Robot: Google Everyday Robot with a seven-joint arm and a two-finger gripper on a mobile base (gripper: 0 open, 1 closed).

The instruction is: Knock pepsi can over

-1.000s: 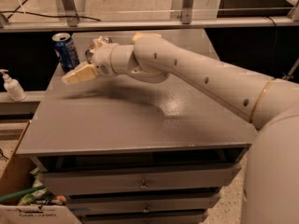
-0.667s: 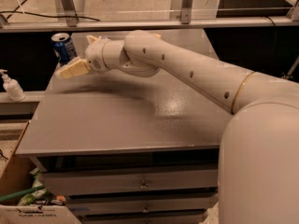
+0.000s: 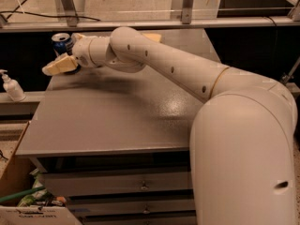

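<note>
At the table's (image 3: 117, 121) far left corner the pepsi can (image 3: 61, 42) stood upright, the gripper (image 3: 58, 65) just in front of it — still spread wide. The approach seemed nearly finished; the next move called for closing the gripper around the can.

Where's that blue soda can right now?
In the camera view, the pepsi can stands upright at the far left corner of the grey table, just behind the gripper, which reaches in from the right.
</note>
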